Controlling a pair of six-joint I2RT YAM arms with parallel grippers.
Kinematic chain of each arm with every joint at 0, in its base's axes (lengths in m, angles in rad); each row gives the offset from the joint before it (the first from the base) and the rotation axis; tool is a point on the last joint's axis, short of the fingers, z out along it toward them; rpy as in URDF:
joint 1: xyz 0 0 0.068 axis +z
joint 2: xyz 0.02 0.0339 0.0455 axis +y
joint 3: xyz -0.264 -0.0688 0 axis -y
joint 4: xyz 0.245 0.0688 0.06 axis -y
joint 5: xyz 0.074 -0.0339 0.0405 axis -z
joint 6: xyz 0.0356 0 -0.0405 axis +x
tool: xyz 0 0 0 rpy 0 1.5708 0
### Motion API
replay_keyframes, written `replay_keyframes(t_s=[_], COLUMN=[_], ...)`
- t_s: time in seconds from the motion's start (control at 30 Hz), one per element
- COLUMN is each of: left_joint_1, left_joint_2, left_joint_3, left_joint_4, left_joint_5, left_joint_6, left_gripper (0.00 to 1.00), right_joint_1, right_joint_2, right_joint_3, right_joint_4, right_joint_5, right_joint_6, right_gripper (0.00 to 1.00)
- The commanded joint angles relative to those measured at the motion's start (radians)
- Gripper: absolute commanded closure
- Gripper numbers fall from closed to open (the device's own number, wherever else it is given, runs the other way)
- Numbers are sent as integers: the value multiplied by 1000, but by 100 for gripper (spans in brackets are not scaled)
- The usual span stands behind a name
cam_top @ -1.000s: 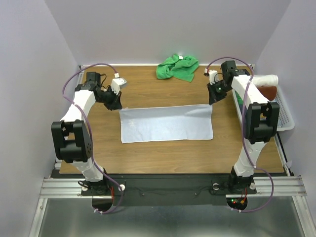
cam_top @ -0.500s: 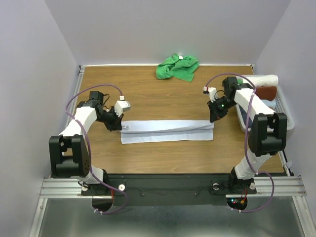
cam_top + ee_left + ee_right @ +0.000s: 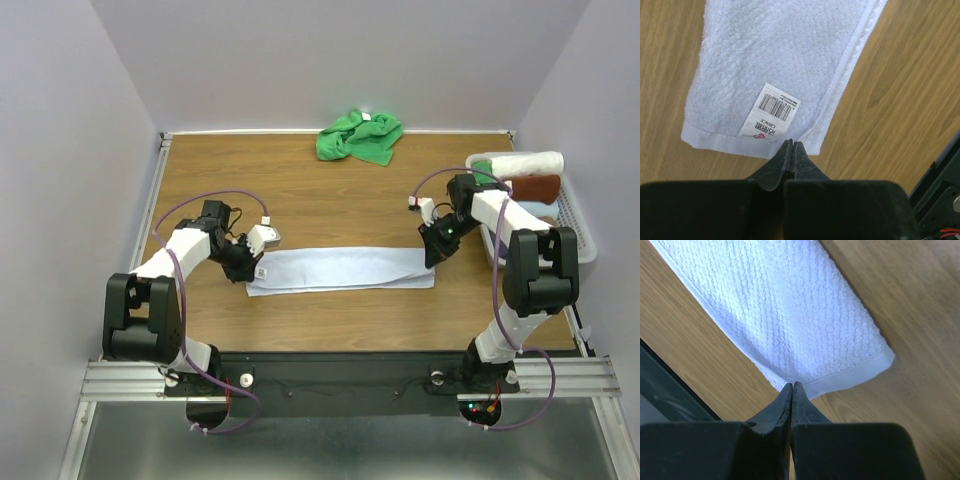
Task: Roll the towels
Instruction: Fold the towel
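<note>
The pale bluish-white towel (image 3: 340,268) lies on the table as a long strip, folded in half lengthwise. My left gripper (image 3: 254,270) is shut at its left end; in the left wrist view the fingertips (image 3: 791,146) pinch the near hem of the towel (image 3: 775,55), just beside its barcode label (image 3: 771,111). My right gripper (image 3: 432,256) is shut at the right end; in the right wrist view its tips (image 3: 791,386) pinch the near corner edge of the towel (image 3: 785,315). The bright green towel (image 3: 360,137) lies crumpled at the back edge, far from both grippers.
A white basket (image 3: 578,238) stands at the right edge, close to the right arm. It holds a cream-white rolled towel (image 3: 520,162) and a brown rolled towel (image 3: 537,187). The black front rail (image 3: 340,372) runs along the near table edge.
Both grippers carried the towel's far edge toward the near edge, folding the towel in half lengthwise. They now sit low at the near corners, and the towel is a narrow strip.
</note>
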Motion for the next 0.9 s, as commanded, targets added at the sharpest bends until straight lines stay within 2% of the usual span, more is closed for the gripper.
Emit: replay_keyframes(t_s=[0.0,0.43,0.87], left_joint_1=[-9,-9,-35], left_joint_2=[2,-39,-10], left_joint_3=[2,89,33], left_joint_4=[39,-52,-53], left_joint_5=[-20,-14,-9], left_joint_6=[-22,-7,14], left_gripper=[100,100,100], right_joint_1=[0,2,8], right_joint_2=[-34,-57,-34], right_joint_3=[-10,85,-11], right_joint_4=[6,-51,-31], right_joint_5=[-14,-12,-24], right_joint_6=[-27,-13,-33], right_gripper=[99,100,99])
